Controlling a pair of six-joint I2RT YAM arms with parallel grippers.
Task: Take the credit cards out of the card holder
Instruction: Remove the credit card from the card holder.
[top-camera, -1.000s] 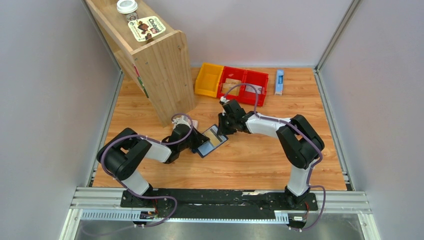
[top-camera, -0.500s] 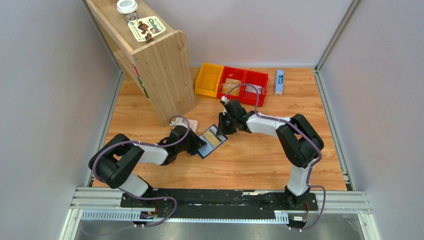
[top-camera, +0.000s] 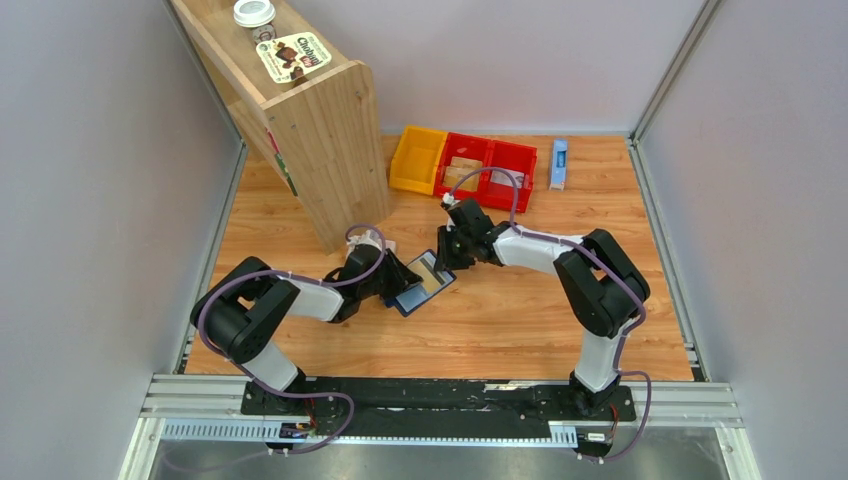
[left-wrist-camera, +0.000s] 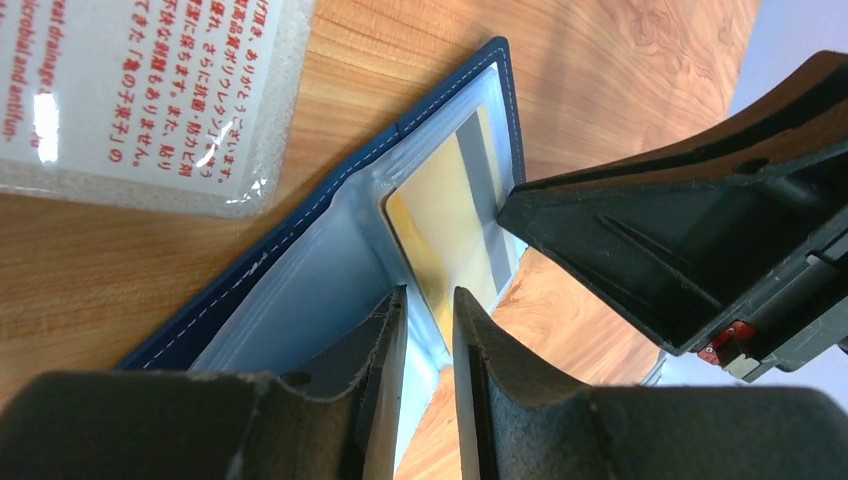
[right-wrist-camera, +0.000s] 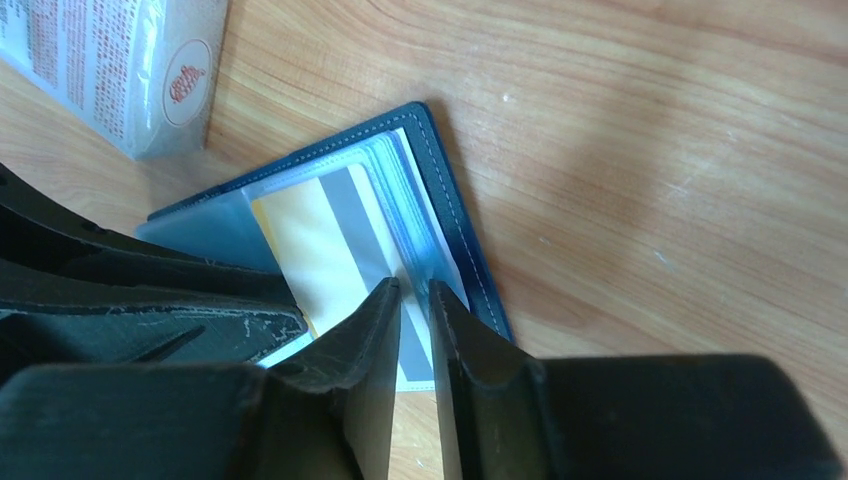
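Observation:
The navy card holder (top-camera: 409, 302) lies open on the wooden table between both arms, its pale blue-grey pockets (left-wrist-camera: 300, 300) facing up. A tan-yellow credit card (left-wrist-camera: 440, 215) with a grey stripe sits in its inner pocket, also visible from the right wrist (right-wrist-camera: 310, 245). My left gripper (left-wrist-camera: 428, 298) hovers over the inner pocket beside the fold, its jaws apart with nothing between them. My right gripper (right-wrist-camera: 413, 290) comes from the opposite side over the card's end. Its jaws stand a narrow gap apart, and only the card and table show through that gap.
A white packet with red print (left-wrist-camera: 130, 90) lies just beyond the wallet's far edge. A tall wooden shelf unit (top-camera: 320, 130) stands at back left. Yellow (top-camera: 418, 160) and red bins (top-camera: 495, 165) and a slim blue-and-white box (top-camera: 559, 163) line the back.
My left gripper's jaws have parted from shut. The left arm dipped back toward its base and came forward again. The wallet and right arm stay about where they were.

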